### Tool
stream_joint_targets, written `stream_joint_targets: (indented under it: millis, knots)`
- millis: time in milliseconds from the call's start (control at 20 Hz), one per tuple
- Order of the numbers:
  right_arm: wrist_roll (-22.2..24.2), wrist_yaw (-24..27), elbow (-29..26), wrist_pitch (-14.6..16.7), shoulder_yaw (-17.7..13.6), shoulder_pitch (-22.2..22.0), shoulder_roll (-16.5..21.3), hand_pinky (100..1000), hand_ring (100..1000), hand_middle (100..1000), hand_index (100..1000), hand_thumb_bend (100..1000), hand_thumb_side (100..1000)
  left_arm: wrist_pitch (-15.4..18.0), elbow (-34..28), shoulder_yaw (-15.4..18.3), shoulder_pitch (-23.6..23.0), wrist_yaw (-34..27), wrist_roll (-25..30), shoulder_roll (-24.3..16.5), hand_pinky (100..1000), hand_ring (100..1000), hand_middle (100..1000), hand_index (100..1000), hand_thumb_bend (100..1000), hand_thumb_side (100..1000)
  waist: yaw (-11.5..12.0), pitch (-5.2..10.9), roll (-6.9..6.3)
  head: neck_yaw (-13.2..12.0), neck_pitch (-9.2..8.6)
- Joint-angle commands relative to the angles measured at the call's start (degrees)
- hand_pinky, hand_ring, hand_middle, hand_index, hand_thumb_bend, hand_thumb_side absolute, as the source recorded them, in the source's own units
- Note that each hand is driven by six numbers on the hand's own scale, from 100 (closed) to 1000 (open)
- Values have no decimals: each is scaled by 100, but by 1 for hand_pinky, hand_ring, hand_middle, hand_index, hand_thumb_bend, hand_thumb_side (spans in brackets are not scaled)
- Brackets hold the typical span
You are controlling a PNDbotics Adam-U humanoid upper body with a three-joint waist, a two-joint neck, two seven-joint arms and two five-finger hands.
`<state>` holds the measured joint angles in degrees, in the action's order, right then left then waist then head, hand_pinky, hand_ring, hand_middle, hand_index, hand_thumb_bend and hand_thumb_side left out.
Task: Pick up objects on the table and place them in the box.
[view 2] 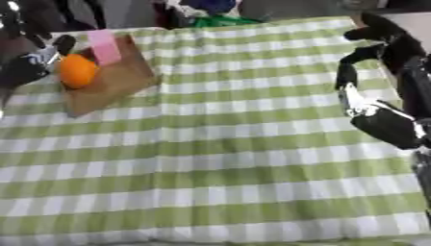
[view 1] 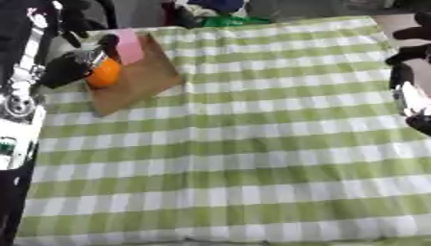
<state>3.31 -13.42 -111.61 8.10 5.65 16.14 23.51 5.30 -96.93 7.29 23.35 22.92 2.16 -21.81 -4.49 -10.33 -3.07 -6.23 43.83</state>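
1. The orange ball (view 2: 77, 70) is sitting at the far left of the bench, about ten o'clock from the middle of the cloth, right over the brown box (view 2: 118, 84), which is lying askew with its long side running from far right toward near left.
2. The left hand (view 1: 69, 67) is lying directly at nine o'clock of the orange ball, touching it; its fingers are curling round the ball's left side, so it looks to be holding it above the box.
3. A pink block is standing at the box's far edge, at about one o'clock of the ball and just beside it.
4. The right hand (view 2: 383, 41) is hanging well apart, at three o'clock across the checked bench (view 2: 235, 158), its fingers bending downward and holding nothing.
5. Judging by this, the left hand is far nearer and the move turns on letting the ball go straight down into the box; the ball is round, so it could roll toward the near left corner.
6. No other loose object is showing on the green-and-white cloth.
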Motion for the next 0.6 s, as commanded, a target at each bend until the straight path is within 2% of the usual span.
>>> stream_joint_targets:
  millis: [50,600]
  knots:
    - [21,55,-69,15,-29,75,60,834,657,778,966,100,405,29,-138,22,30,-65,10,-66,453,527,514,766,562,536,-14,66,12,-7,29]
    - [30,70,-71,16,-28,72,53,834,657,776,967,100,405,45,-135,21,-41,-111,40,-16,448,519,507,765,556,541,-10,93,21,8,29]
